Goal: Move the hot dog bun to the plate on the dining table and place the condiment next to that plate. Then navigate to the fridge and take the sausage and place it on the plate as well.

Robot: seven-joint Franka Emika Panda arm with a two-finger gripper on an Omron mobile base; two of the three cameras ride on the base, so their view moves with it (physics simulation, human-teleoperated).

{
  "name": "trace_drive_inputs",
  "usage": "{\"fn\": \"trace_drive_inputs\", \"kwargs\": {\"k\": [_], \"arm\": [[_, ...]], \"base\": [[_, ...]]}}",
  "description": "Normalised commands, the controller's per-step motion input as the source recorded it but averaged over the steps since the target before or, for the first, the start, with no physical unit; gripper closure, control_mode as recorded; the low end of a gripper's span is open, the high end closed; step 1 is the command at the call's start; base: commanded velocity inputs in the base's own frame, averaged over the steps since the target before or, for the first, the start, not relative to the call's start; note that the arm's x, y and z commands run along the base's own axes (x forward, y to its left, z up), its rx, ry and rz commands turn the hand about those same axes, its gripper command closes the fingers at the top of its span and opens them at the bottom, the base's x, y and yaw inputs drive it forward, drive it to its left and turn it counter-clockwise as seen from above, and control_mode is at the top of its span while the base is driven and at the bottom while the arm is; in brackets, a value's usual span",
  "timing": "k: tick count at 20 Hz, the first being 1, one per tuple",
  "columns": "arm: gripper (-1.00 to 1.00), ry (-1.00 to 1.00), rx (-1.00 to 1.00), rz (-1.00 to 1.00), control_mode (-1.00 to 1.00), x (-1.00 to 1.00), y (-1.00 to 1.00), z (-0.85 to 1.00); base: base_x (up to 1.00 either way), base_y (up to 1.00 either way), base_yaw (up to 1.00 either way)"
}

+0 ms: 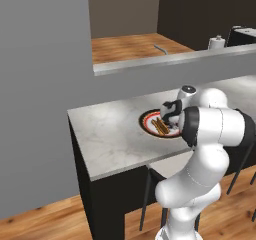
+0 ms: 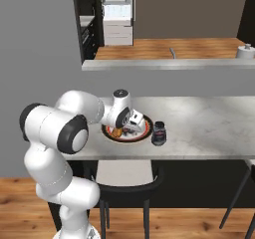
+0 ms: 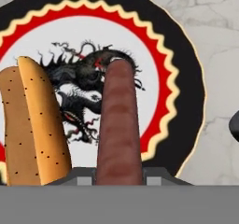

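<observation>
A: Item one, fingers [image 3: 119, 174]?
B: Closed narrow on the sausage [image 3: 119, 125], a smooth dark red cylinder with a rounded tip, held low over the plate [image 3: 186, 78].
A: Plate?
B: Round, black rim, red scalloped band, pale centre with a dark dragon figure; sits on the white-grey marble counter [image 1: 105, 134].
A: Bun?
B: Hot dog bun [image 3: 32, 129], tan-orange, speckled, slit lengthwise, lying on the plate beside the sausage.
A: Condiment?
B: Condiment [image 2: 159, 133], a glass jar with a dark lid, just beside the plate.
</observation>
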Motion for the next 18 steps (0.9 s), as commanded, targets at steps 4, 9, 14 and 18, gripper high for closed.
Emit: {"fn": "trace_drive_inputs", "kwargs": {"k": [4,9,14,18], "arm": [[1.0,-0.08,0.0,0.0,-1.0,0.17,0.0,-0.11],[1.0,-0.06,0.0,0.0,-1.0,0.26,0.0,-0.12],[1.0,-0.01,0.0,0.0,-1.0,0.06,-0.02,-0.18],[1.0,0.0,0.0,0.0,-1.0,0.01,-0.06,-0.09]], "base": [[0.0,0.0,0.0],[0.0,0.0,0.0],[0.0,0.0,0.0],[0.0,0.0,0.0]]}}
